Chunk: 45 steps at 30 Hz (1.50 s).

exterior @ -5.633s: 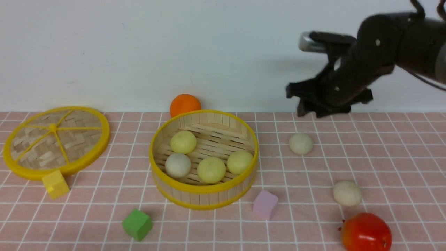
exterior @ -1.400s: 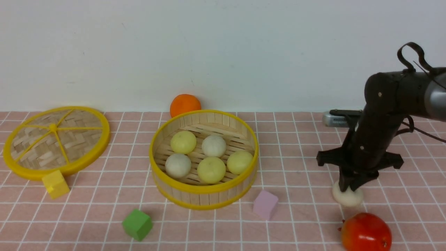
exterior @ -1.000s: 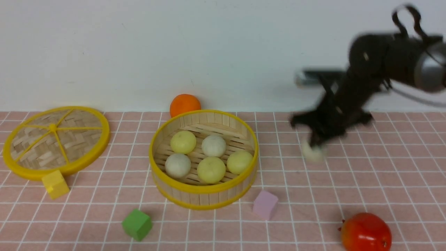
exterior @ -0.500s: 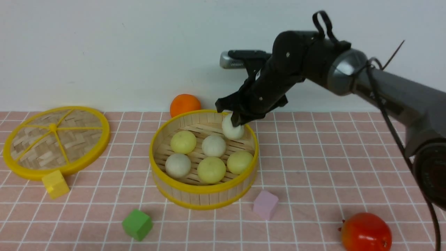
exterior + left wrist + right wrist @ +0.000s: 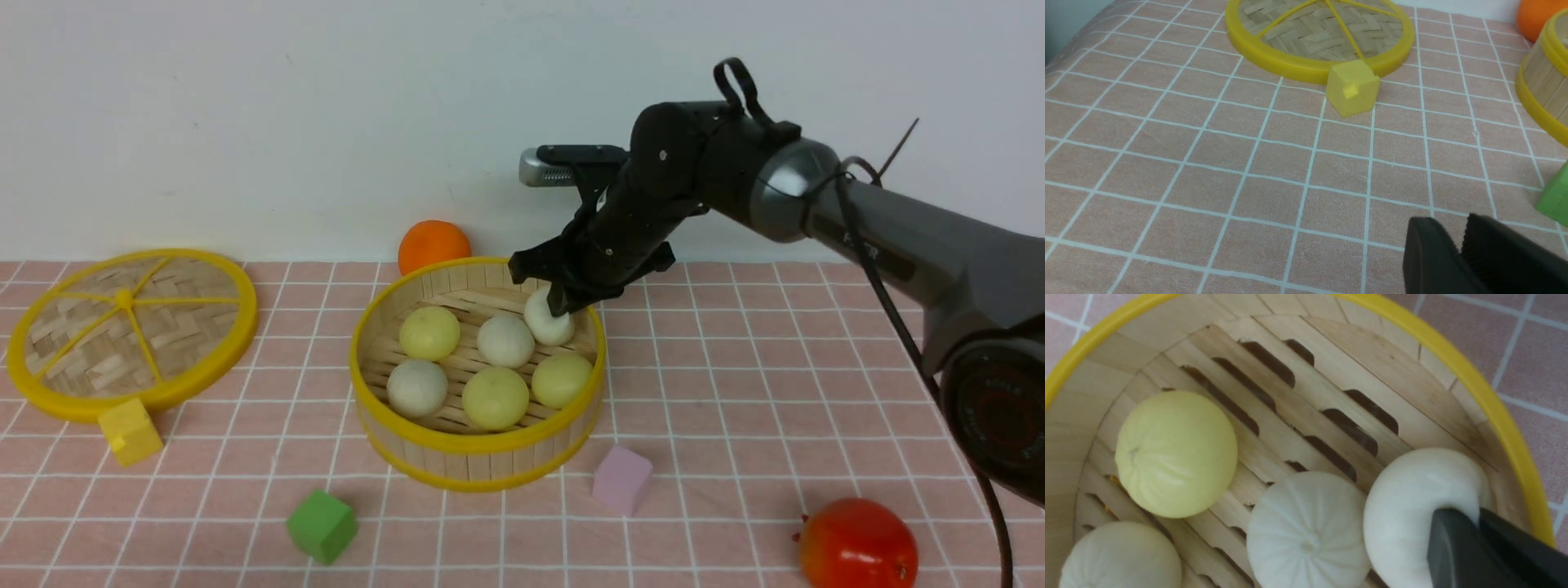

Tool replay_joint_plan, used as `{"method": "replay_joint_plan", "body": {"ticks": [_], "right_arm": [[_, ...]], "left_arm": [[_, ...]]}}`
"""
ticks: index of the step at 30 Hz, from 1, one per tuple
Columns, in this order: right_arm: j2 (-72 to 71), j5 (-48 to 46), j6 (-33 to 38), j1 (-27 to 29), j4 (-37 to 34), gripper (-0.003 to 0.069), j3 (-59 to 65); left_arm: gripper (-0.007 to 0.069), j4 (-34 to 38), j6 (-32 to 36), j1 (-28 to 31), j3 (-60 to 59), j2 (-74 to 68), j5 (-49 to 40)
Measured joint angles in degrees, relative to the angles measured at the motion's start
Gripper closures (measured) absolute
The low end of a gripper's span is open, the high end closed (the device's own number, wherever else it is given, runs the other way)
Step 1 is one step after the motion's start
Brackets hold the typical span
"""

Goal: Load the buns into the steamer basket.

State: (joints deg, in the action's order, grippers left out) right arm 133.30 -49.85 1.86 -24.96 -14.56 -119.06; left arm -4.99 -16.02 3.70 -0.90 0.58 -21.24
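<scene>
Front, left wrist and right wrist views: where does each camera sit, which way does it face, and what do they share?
Front view: between the arms, facing the wall across the pink checked tablecloth; the right arm reaches in, its right gripper on an off-white bun.
Left wrist view: low over the cloth, facing the flat woven lid and yellow cube; the left gripper shows.
Right wrist view: looking down into the round bamboo steamer basket; dark fingers show.
Shared: front and right wrist views show the basket and that bun.

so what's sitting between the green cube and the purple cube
In the front view, the near wall of the steamer basket bulges down between the green cube and the purple cube; otherwise only bare cloth.
</scene>
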Motion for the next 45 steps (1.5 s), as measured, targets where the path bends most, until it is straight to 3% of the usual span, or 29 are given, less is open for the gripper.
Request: {"method": "replay_joint_plan", "body": {"ticks": [1, 5, 11, 16, 21, 22, 23, 25, 28, 32, 37, 45], "right_arm": [[-0.1, 0.0, 0.0, 0.0, 0.0, 0.0604, 0.0], [-2.1, -1.0, 0.0, 0.0, 0.0, 0.0482, 0.0], [-12.7, -7.7, -0.2, 0.0, 2.0, 0.0218, 0.0], [-23.0, -17.7, -0.2, 0.0, 6.7, 0.018, -0.1], [-35.9, -21.3, -0.2, 0.0, 8.4, 0.0305, 3.3], [-40.5, -21.4, -0.4, 0.0, 8.5, 0.0384, 7.3], [-41.8, -21.4, -0.5, 0.0, 8.5, 0.0406, 7.9], [-51.5, -21.3, -1.5, 0.0, 8.5, 0.0552, 18.1], [-63.6, -15.5, -1.9, 0.0, 8.5, 0.066, 34.0], [-76.5, -0.4, -1.9, 0.0, 8.9, 0.0666, 55.3], [-82.9, 15.1, -1.9, 0.0, 9.7, 0.0666, 72.5], [-83.0, 17.8, -1.9, 0.0, 10.7, 0.0664, 83.2]], "left_arm": [[0.0451, 0.0, 0.0, 0.0, 0.0, 0.0, 0.0], [0.0448, 0.0, 0.0, 0.0, 0.0, 0.0, 0.0], [0.0443, 0.0, 0.0, 0.0, 0.0, 0.0, 0.0], [0.0441, 0.0, 0.0, 0.0, 0.0, 0.0, 0.0], [0.0436, 0.0, 0.0, 0.0, 0.0, 0.0, 0.0], [0.0433, 0.0, 0.0, 0.0, 0.0, 0.0, 0.0], [0.0433, 0.0, 0.0, 0.0, 0.0, 0.0, 0.0], [0.0433, 0.0, 0.0, 0.0, 0.0, 0.0, 0.0], [0.0428, 0.0, 0.0, 0.0, 0.0, 0.0, 0.0], [0.0421, 0.0, 0.0, 0.0, 0.0, 0.0, 0.0], [0.0421, 0.0, 0.0, 0.0, 0.0, 0.0, 0.0], [0.0416, 0.0, 0.0, 0.0, 0.0, 0.0, 0.0]]}}
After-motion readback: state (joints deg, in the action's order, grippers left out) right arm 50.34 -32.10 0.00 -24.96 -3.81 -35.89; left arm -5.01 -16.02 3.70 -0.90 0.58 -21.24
